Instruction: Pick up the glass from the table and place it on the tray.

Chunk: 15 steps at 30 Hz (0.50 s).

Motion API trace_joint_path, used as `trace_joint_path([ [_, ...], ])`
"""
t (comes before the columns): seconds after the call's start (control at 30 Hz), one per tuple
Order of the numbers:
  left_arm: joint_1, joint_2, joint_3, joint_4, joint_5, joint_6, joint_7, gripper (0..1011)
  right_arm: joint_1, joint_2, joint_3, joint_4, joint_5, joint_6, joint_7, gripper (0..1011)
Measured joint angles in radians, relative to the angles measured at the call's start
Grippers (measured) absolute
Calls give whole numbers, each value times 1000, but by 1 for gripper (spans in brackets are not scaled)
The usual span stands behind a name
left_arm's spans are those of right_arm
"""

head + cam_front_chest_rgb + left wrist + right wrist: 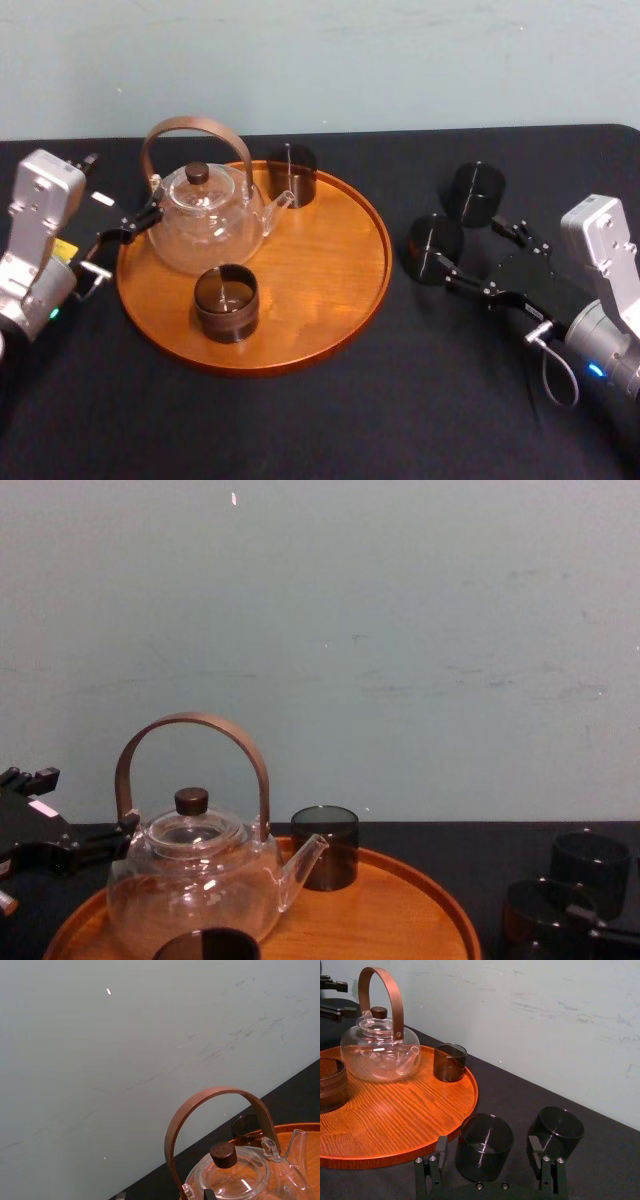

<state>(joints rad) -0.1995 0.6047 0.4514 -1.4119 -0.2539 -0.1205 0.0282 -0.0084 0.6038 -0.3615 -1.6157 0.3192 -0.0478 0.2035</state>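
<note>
Two dark smoked glasses stand on the black table (330, 420) to the right of the round wooden tray (330, 270). The nearer glass (435, 248) (485, 1146) stands between the spread fingers of my right gripper (470, 257) (487, 1152). That gripper is open, with a gap on each side of the glass. The farther glass (474, 192) (555, 1132) stands just beyond one right finger (536, 1152). My left gripper (122, 190) is open at the tray's left side, close to the teapot.
A glass teapot (205, 220) with a tall brown handle stands on the tray's back left. One dark glass (291, 175) stands at the tray's back rim and another (226, 302) near its front. The tray's right half is bare wood except for the glass at the back.
</note>
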Motion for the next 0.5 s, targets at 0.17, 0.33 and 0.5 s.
trace_joint_path([
  [0.17,0,0,0,0,0,0,0,1009,6,-19,8,21,2,5,23,1002],
  [0.33,0,0,0,0,0,0,0,1009,15,-34,10,40,1,10,39,1002],
  [0.5,0,0,0,0,0,0,0,1009,25,-49,15,62,0,18,57,1002],
])
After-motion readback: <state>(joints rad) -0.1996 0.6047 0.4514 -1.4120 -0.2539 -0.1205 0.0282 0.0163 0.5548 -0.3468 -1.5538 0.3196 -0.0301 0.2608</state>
